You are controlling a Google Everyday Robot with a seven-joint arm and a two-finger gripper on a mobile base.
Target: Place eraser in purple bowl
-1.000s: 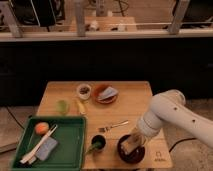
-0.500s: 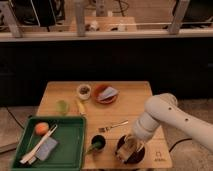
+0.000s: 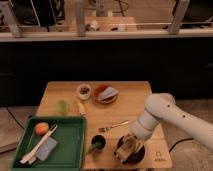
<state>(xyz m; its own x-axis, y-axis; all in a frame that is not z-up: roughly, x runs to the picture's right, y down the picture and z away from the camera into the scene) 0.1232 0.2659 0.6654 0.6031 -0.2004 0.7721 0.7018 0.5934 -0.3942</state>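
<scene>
Camera view: a wooden table [image 3: 135, 107] is seen from above, with the white arm [image 3: 160, 117] reaching in from the right and bent down toward the front edge. The gripper [image 3: 127, 148] is positioned directly over the purple bowl [image 3: 138, 156], which sits near the front right corner of the table — just right of a small dark cup [image 3: 98, 143]. A tan-coloured block, judged to be the eraser [image 3: 129, 146], is seen at the gripper within the bowl's outline; whether it is still between the jaws or already resting inside cannot be told, and the state of the jaws cannot be told either. The relation that matters is vertical: the eraser lies at the jaws and straight above the bowl's interior, so no sideways travel appears needed, only release and lift. The long axis of the eraser cannot be resolved. A fork [image 3: 113, 126] lies just behind the bowl, apart from it. Further left a green tray [image 3: 70, 155] holds a grey-blue sponge [image 3: 46, 148] and an orange fruit [image 3: 42, 128]. An orange plate [image 3: 102, 98] sits near the back edge. Compared with a second earlier, the elbow has been drawn left and the gripper lowered deeper over the bowl — the other items are unchanged.
</scene>
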